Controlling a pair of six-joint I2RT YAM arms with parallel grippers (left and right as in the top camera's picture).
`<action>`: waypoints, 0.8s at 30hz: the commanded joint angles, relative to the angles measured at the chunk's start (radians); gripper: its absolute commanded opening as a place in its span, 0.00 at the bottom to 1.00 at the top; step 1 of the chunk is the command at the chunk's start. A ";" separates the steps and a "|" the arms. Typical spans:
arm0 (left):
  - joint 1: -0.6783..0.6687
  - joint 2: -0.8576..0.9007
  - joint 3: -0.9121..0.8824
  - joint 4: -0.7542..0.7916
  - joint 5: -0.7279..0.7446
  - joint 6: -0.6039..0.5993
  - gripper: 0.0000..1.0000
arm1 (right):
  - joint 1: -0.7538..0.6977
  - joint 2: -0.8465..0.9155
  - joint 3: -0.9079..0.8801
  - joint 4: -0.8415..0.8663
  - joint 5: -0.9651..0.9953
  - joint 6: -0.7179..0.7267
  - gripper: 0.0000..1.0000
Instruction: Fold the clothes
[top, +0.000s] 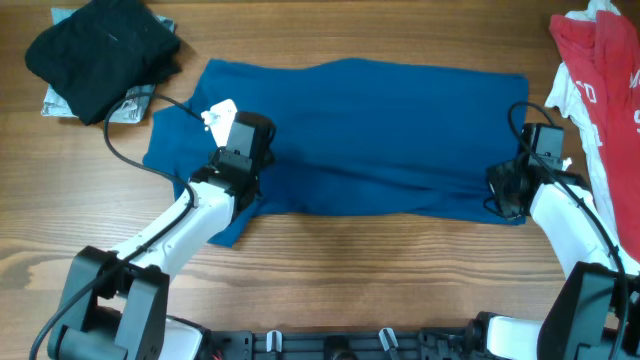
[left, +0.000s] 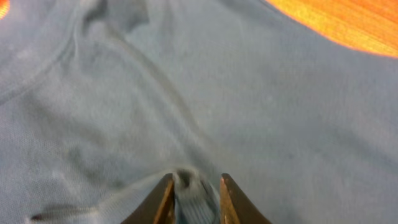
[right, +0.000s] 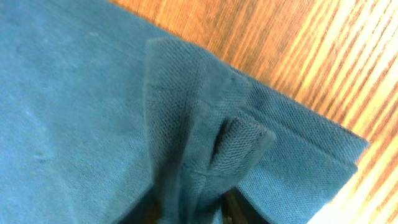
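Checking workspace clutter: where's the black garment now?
Overhead view, far-left corner of the table: the black garment lies bunched just beyond the left end of the blue shirt.

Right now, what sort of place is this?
Likely a lab bench for garment-folding trials: wooden table, two robot arms at its near edge, blue shirt spread flat, black garment and red-and-white garment at far corners.

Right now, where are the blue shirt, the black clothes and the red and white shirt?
blue shirt (top: 370, 130), overhead view, middle of its flat body.
black clothes (top: 100, 50), overhead view, middle of the crumpled heap.
red and white shirt (top: 600, 62), overhead view, on its red cloth.
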 joint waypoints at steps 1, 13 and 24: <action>0.013 0.004 0.005 0.008 -0.039 0.005 0.89 | 0.003 0.010 0.014 0.039 0.024 -0.040 0.78; 0.085 -0.245 0.008 -0.515 0.049 0.251 0.92 | 0.003 -0.003 0.387 -0.400 -0.516 -0.589 0.99; 0.419 -0.006 0.008 -0.423 0.658 0.607 0.88 | 0.003 -0.003 0.387 -0.563 -0.515 -0.733 1.00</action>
